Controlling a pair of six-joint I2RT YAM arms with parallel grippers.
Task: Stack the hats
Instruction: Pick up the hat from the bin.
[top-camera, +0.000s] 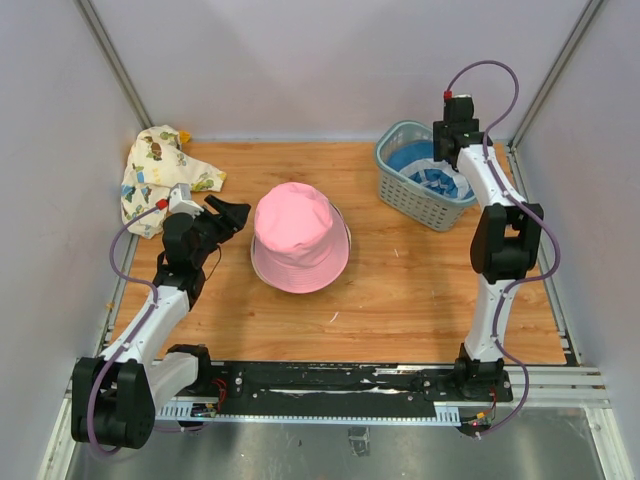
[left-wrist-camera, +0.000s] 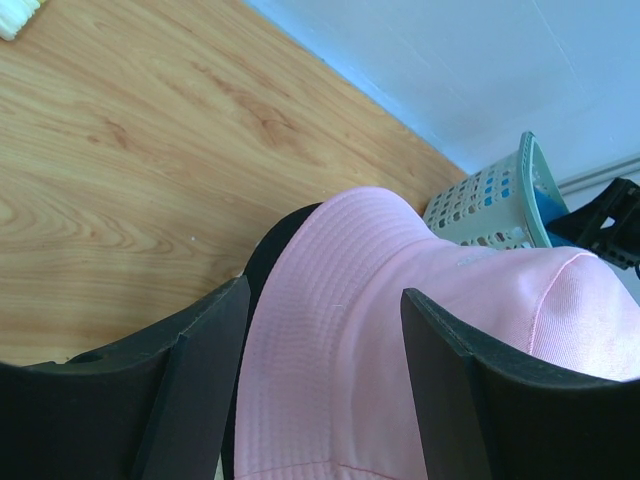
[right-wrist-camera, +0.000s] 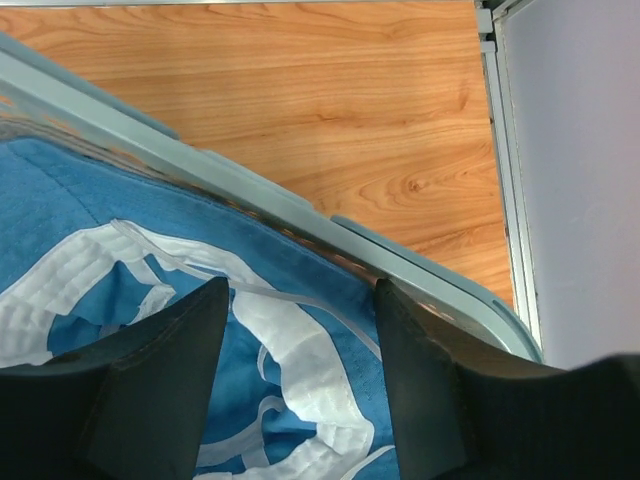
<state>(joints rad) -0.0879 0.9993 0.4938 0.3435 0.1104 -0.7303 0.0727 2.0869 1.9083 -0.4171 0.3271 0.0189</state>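
We're at the pick-up step, we reckon. Our right gripper (right-wrist-camera: 300, 300) hangs inside the basket (top-camera: 398, 190) at the far right, jaws spread, with the blue hat (right-wrist-camera: 90, 200) right under and between them. Next it probably has to pinch that fabric and lift it clear of the rim. Our left gripper (top-camera: 232, 212) sits just left of the pink hat (top-camera: 297, 235) mid-table, jaws spread too and holding nothing.

A pink hat (top-camera: 298, 235) sits crown-up at the middle of the bench (top-camera: 400, 290), over a black hat (left-wrist-camera: 270, 250) whose edge shows beneath. A cream printed hat (top-camera: 155, 180) lies crumpled at the far left corner. A blue hat (top-camera: 425, 165) with white markings lies in the basket (top-camera: 400, 195).
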